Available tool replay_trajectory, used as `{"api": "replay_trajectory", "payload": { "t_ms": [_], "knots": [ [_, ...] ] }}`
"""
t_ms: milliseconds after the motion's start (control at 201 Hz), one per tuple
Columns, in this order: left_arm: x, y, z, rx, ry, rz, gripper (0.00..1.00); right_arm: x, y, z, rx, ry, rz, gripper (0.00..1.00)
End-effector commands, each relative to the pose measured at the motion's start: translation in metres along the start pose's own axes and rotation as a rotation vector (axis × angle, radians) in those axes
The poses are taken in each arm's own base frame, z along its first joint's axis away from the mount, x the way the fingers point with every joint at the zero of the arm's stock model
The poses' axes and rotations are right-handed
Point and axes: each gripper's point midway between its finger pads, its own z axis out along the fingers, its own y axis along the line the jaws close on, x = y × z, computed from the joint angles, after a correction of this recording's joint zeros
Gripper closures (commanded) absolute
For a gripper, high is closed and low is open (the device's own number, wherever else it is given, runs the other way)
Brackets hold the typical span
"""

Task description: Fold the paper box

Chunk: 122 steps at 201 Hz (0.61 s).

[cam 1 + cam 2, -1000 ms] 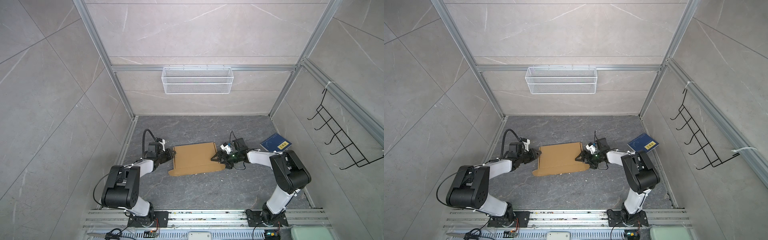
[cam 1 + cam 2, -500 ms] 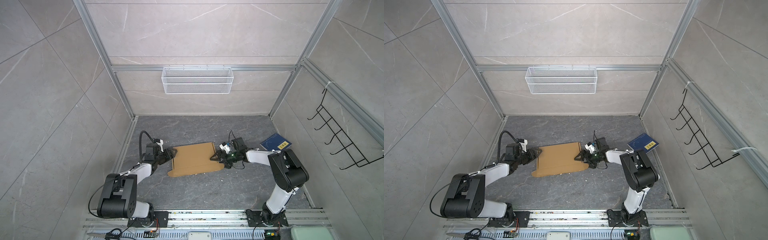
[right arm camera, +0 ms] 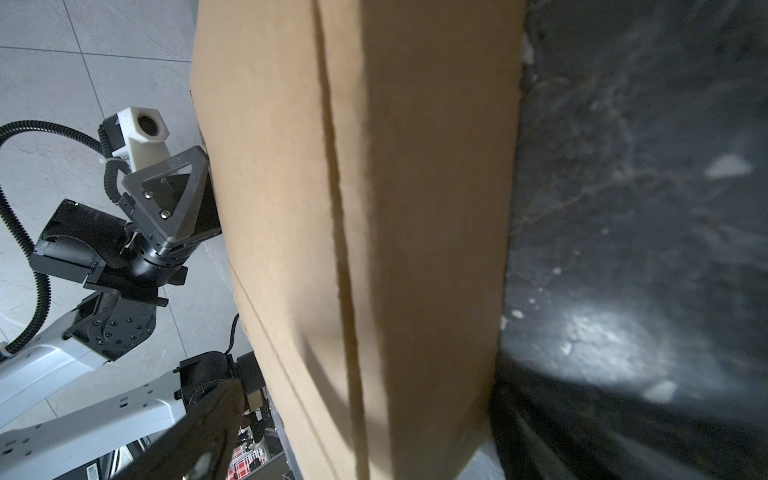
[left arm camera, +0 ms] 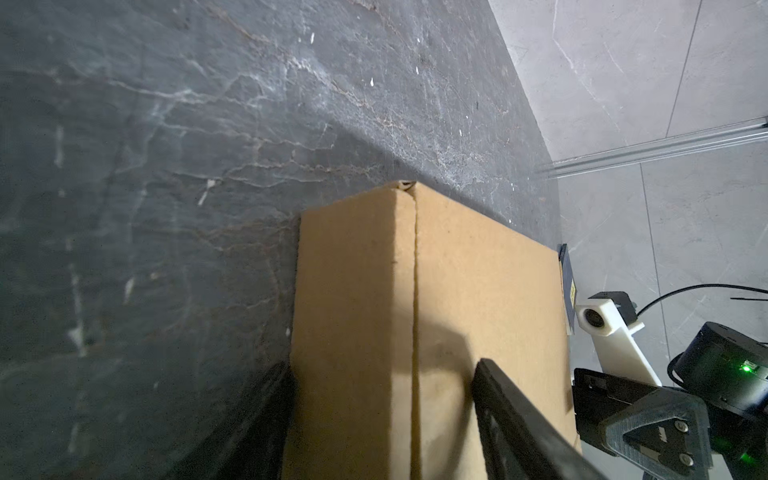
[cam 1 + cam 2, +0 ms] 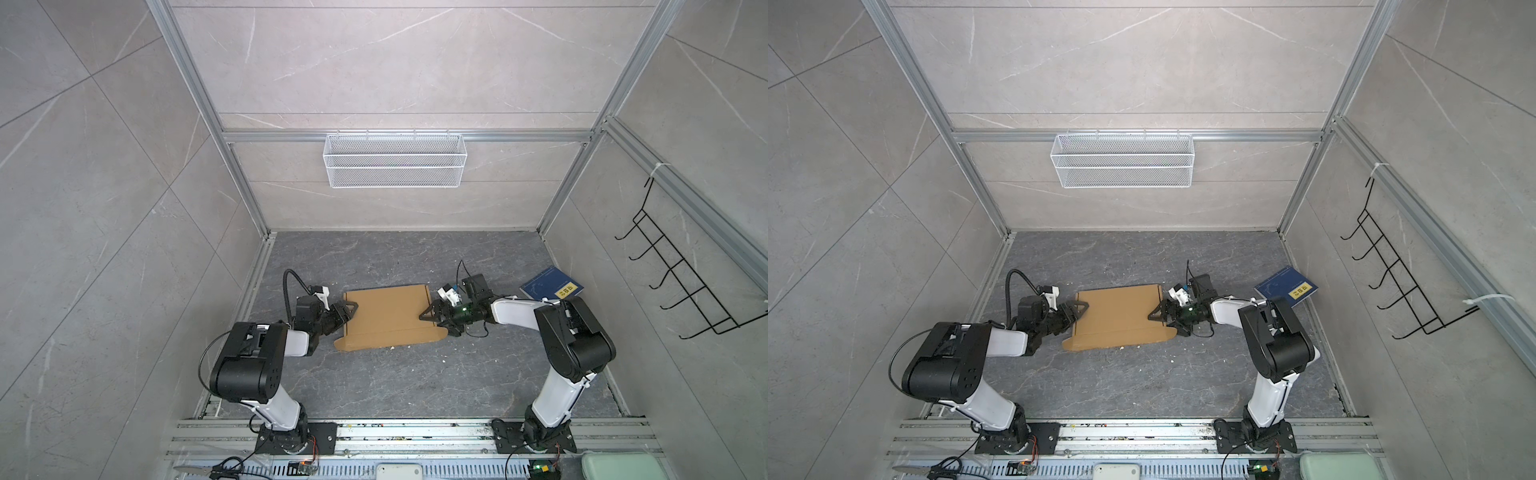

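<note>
Counting from the near edge of the dark surface [image 5: 395, 386], two arms are seen, each ending in one gripper. Between them one paper box [image 5: 388, 318] is laid at the middle of the surface. It is folded into a shallow brown slab, with a tabbed flap spread flat along its near side.

The left gripper [image 5: 348, 312] is set at the box's left end with its jaws parted. In the left wrist view one finger [image 4: 519, 415] is seen above the top panel, where a shadow is cast, and the other is blurred beside the end wall. The right gripper [image 5: 432, 322] is set at the box's right end, its jaws spread wide around that end. Whether any finger is pressed against the cardboard cannot be made out.

In both top views each gripper's lower finger is largely hidden. In the right wrist view the fingers are blurred and cut off by the frame.

Farther back, one dark blue book [image 5: 550, 284] with a yellow label is laid by the right edge of the surface. Only a sliver of it is shown past the box in the left wrist view. One white wire basket [image 5: 395, 160] is hung on the far wall, and one black hook rack [image 5: 681, 291] on the right wall.
</note>
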Motion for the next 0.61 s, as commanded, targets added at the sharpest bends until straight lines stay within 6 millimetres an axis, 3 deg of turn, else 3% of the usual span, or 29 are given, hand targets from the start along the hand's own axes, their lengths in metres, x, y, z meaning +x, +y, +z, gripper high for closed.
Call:
{"api": "replay_trajectory", "payload": {
  "t_ms": [0, 85, 269, 438, 602],
  "knots": [
    [-0.009, -0.039, 0.003, 0.172, -0.013, 0.021, 0.37, 0.004, -0.019, 0.005, 0.052, 0.009, 0.039, 0.04],
    [-0.011, -0.049, 0.003, 0.192, -0.005, 0.025, 0.43, 0.002, -0.016, 0.0, 0.037, -0.002, 0.034, 0.04],
    [-0.012, -0.068, 0.002, 0.207, 0.029, 0.051, 0.42, 0.001, 0.008, -0.01, -0.042, -0.012, 0.006, 0.05],
    [-0.007, -0.061, 0.004, 0.167, 0.058, 0.048, 0.41, 0.0, 0.042, -0.029, -0.103, -0.037, -0.039, 0.05],
    [0.001, -0.058, 0.011, 0.171, 0.082, 0.027, 0.41, 0.009, 0.053, -0.04, -0.114, -0.031, -0.058, 0.05]
  ]
}}
